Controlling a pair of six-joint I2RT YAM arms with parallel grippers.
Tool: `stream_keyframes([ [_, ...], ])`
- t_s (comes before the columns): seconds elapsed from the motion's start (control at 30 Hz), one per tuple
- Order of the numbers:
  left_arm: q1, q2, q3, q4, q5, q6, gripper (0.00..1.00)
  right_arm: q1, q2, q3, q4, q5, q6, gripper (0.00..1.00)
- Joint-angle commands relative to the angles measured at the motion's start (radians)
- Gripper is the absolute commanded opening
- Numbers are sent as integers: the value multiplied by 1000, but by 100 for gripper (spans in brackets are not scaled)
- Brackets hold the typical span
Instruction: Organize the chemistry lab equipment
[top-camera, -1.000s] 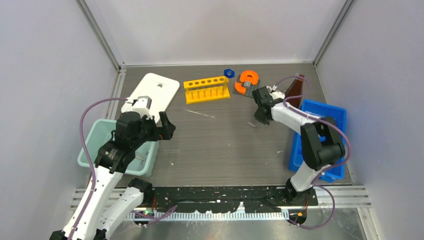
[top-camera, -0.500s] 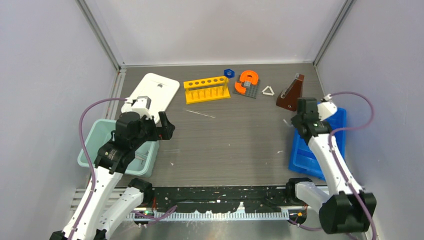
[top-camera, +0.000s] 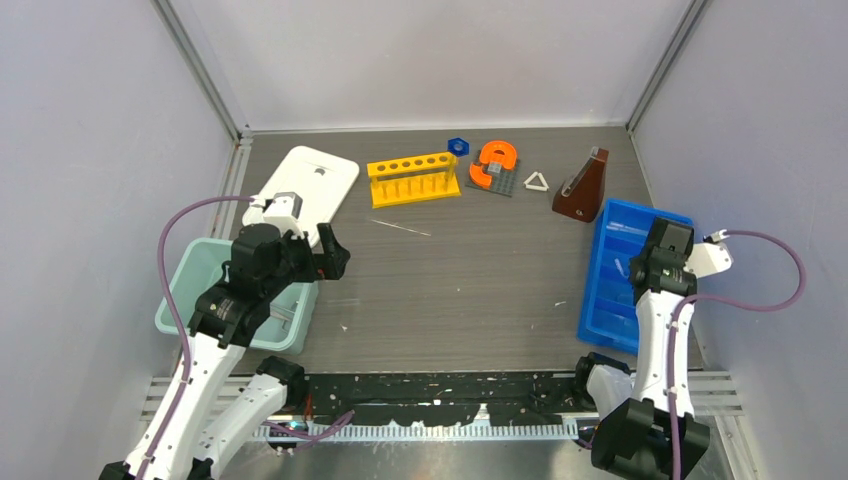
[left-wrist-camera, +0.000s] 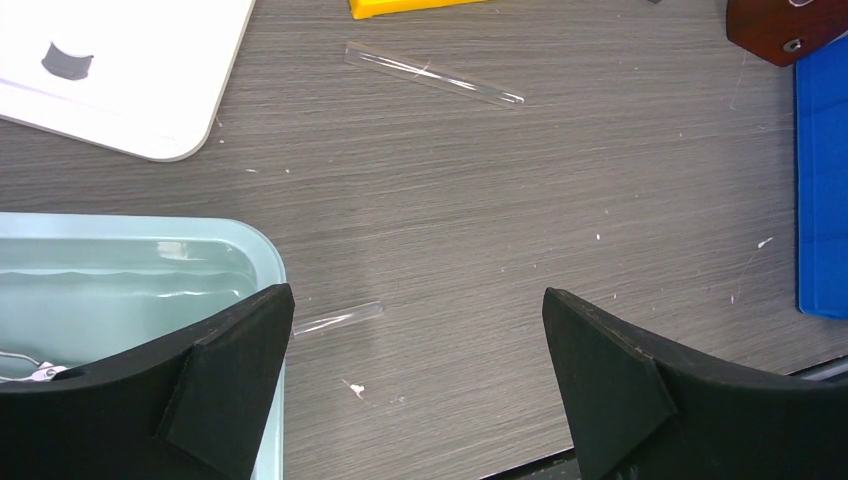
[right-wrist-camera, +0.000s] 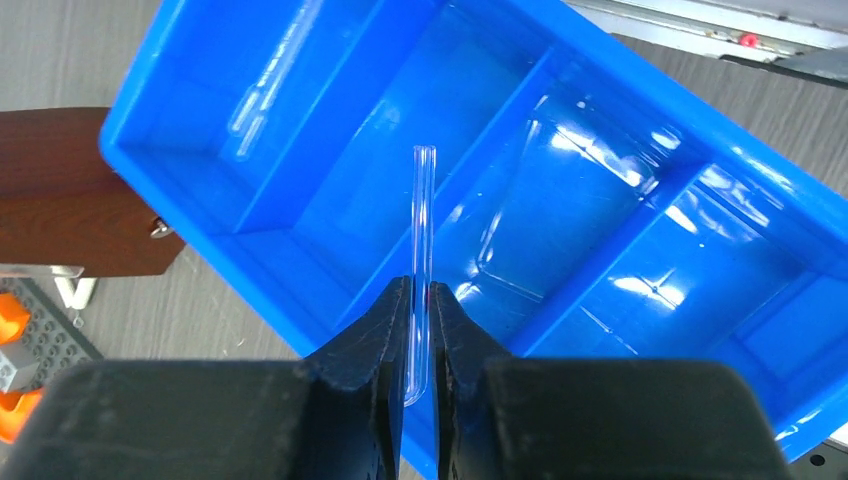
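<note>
My right gripper (top-camera: 650, 262) is shut on a thin clear rod (right-wrist-camera: 423, 220) and holds it above the blue tray (top-camera: 612, 300), over a divider between compartments (right-wrist-camera: 300, 130). Another clear rod (right-wrist-camera: 262, 95) lies in the tray. My left gripper (left-wrist-camera: 416, 293) is open and empty above the table, beside the teal bin (left-wrist-camera: 120, 290). A clear rod (left-wrist-camera: 432, 74) lies mid-table and another (left-wrist-camera: 335, 317) lies by the bin's corner. The yellow rack (top-camera: 412, 178), blue hexagonal piece (top-camera: 458, 146), white triangle (top-camera: 537, 181) and brown wooden wedge (top-camera: 583, 187) stand at the back.
The orange horseshoe piece (top-camera: 496, 160) on its grey base sits between the rack and the triangle. A white flat lid (top-camera: 310, 185) lies at the back left. A bit of wire metal (left-wrist-camera: 30, 370) shows inside the teal bin. Grey walls close in both sides.
My right arm has swung from the back of the table, near the orange piece, to the right over the blue tray with the rod. The left arm has not moved.
</note>
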Motion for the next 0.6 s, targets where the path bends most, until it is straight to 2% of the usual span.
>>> stream_keyframes([
  [0.0, -4, -12, 8, 20, 1, 10, 100, -44, -15, -22, 20, -39, -3, 18],
  [0.57, -4, 1, 8, 20, 27, 7, 100, -113, -11, -136, 62, -42, 85, 20],
])
